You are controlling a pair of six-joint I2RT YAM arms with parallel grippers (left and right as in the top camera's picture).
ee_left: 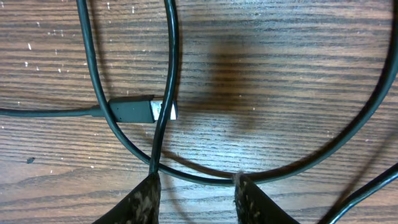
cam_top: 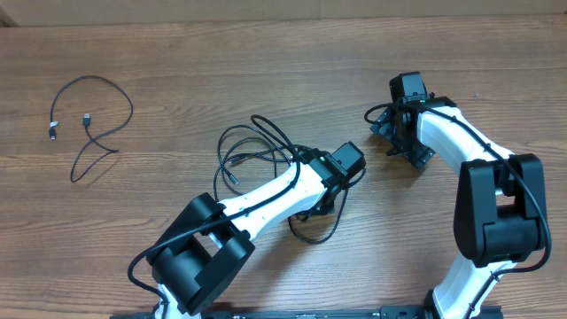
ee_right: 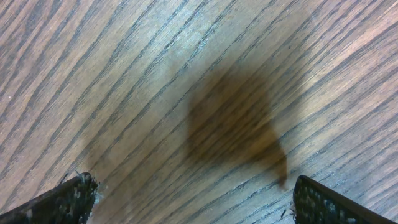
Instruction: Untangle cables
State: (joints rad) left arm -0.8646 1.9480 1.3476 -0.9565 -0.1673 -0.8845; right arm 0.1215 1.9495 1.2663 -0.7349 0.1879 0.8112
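Note:
A tangle of thin black cables (cam_top: 257,151) lies at mid-table, its loops running under my left arm. A separate cable (cam_top: 96,124) lies apart at the far left. My left gripper (cam_top: 321,202) hovers low over the tangle's right side. In the left wrist view its fingertips (ee_left: 149,196) stand apart with a black cable running across the gap between them. The cable loop (ee_left: 292,168) curves on past the right tip, and a strand meets the left tip. A plug (ee_left: 134,111) with a metal end lies under a crossing strand. My right gripper (cam_top: 390,135) (ee_right: 193,199) is wide open over bare wood.
The wooden table (cam_top: 461,53) stretches around both arms. The right arm's white link (cam_top: 461,142) stands right of the tangle. The table's back edge runs along the top of the overhead view.

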